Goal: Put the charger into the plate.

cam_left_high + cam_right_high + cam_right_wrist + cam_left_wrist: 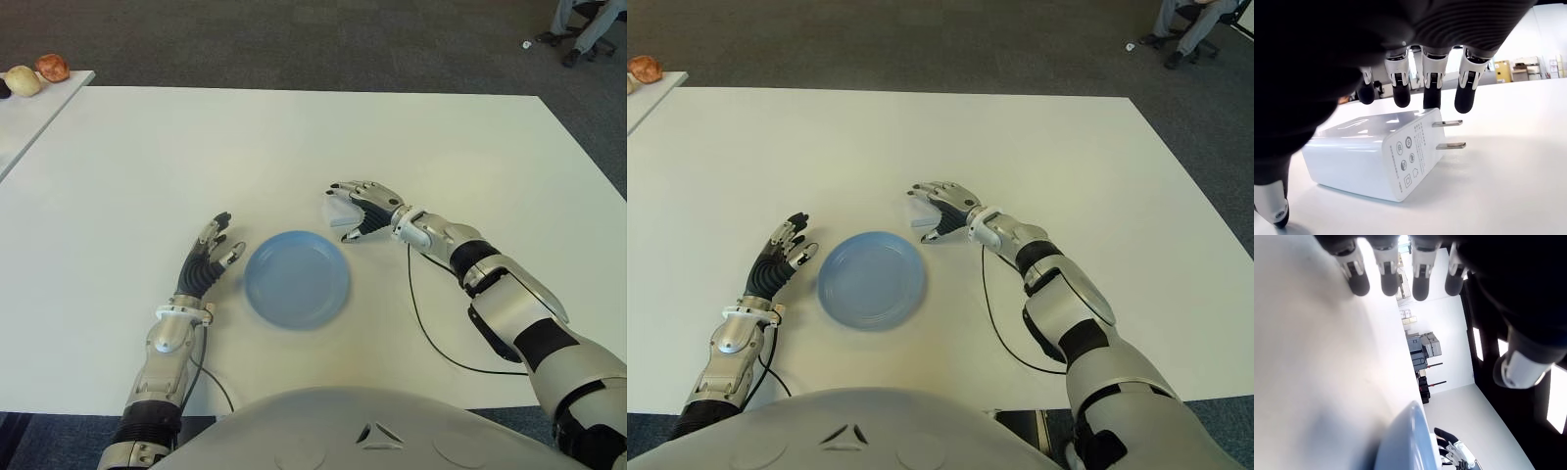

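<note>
The right hand [361,211] arches over the charger [340,215], its fingers [1431,78] spread and curved down around the block with the thumb low on the other side; in the right wrist view the fingertips hang just above the top face, and whether any of them touches it cannot be told, so the hand is open and grips nothing. The charger lies flat on the white desk [294,147], just beyond the far right edge of the blue plate [297,278] and outside it. The plate sits between the two hands. On its left side shows the left hand [208,257], palm low over the desk with fingers stretched out and relaxed, holding nothing. A thin black cable [421,318] runs over the desk beside the right forearm. Between charger and plate there is only bare desk.

At the far left a second white table [39,103] carries two roundish objects [37,73], one pale, one reddish. In the far right corner a person's legs [578,24] show by a chair on grey carpet.

The charger is a white rectangular block with rounded edges, two flat metal prongs at one end, and small grey markings printed on that end face.
</note>
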Controlling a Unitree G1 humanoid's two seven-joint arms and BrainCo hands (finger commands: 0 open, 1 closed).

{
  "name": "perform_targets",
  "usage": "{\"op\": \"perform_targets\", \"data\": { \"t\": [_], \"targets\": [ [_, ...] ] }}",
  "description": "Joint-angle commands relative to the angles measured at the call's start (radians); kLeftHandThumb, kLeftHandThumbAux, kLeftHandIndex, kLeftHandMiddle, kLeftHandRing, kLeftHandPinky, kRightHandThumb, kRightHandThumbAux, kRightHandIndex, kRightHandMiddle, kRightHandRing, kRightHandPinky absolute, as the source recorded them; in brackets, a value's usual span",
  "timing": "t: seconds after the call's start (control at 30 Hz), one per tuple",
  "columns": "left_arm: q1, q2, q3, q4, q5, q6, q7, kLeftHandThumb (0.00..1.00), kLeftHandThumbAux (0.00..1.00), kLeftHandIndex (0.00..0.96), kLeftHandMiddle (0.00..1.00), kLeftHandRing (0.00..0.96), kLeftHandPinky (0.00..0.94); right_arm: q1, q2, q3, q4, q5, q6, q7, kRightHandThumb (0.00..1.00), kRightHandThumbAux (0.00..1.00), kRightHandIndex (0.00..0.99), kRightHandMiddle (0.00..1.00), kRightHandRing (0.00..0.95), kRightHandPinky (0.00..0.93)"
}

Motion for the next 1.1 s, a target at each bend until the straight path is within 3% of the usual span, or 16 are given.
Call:
{"op": "perform_targets", "data": {
  "t": [0.03, 0.47, 0.8, 1.1],
  "targets": [
    [0.055, 0.003, -0.006, 0.031, 0.014, 0.082, -0.014, 0.0, 0.582, 0.092, 0.096, 0.075, 0.07, 0.014, 0.013, 0.0, 0.008, -0.005, -0.005, -0.006, 0.041, 0.623, 0.0, 0.089, 0.114, 0.163],
    [0.058, -0.006, -0.008, 0.023, 0.019, 0.083, -0.004, 0.0, 0.577, 0.092, 0.097, 0.076, 0.071, 0.025, -0.008, 0.014, -0.001, -0.019, -0.015, -0.001, 0.033, 0.605, 0.0, 0.093, 0.114, 0.152],
    [0.052, -0.013, -0.01, 0.022, 0.023, 0.092, -0.001, 0.0, 0.577, 0.089, 0.088, 0.07, 0.068, 0.048, -0.126, 0.034, -0.07, -0.062, -0.084, 0.012, 0.004, 0.563, 0.0, 0.111, 0.125, 0.158],
    [0.044, -0.012, -0.009, 0.035, 0.018, 0.08, -0.008, 0.0, 0.574, 0.082, 0.084, 0.066, 0.069, 0.046, -0.221, 0.088, -0.131, -0.176, -0.125, -0.095, 0.0, 0.555, 0.019, 0.152, 0.154, 0.16]
  ]
}}
